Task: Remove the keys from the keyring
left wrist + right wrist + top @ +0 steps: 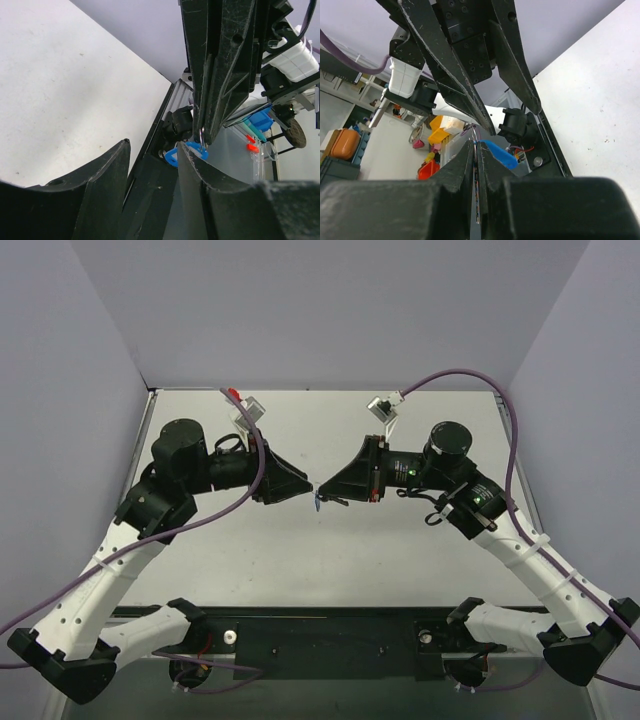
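Dangling keys (318, 503) apparently point downward.

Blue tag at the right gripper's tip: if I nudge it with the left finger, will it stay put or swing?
It will probably swing: the blue tag hangs from a thin ring pinched in the shut right gripper. It looks small and light beside the fingers, so a push from the open left gripper may just turn it aside.

Blue-tagged keyring (499, 154), aloft, mid-table
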{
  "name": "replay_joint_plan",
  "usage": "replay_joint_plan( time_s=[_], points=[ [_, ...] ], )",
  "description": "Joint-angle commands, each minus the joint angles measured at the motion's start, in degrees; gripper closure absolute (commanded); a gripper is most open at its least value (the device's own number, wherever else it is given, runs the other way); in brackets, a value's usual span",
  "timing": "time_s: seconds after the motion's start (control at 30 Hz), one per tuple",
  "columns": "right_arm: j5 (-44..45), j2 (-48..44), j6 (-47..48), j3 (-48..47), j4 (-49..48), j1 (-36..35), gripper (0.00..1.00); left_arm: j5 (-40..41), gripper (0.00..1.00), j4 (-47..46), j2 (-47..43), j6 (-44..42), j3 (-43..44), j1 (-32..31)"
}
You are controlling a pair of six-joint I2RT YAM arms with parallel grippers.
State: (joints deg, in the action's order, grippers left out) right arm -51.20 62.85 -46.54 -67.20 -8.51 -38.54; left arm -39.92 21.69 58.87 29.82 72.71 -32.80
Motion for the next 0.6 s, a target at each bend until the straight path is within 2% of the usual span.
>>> replay_joint_plan(
  time_s=[0.0,0.23,0.57],
  points=[
    [-2.59,-0.10,-1.88,-2.41,-5.55,0.40,1.00,-3.32,0.48,-6.40,-0.69,1.99,1.83,0.36],
    [-2.24,-1.59,0.92,-1.18,-1.95,1.10,1.00,-1.74,0.47,-4.12,-1.13,1.64,3.76,0.36],
    [-1.80,-0.10,2.86,-3.29,1.57,1.02,1.00,-3.93,0.47,-4.29,-0.78,1.99,3.76,0.28]
  ],
)
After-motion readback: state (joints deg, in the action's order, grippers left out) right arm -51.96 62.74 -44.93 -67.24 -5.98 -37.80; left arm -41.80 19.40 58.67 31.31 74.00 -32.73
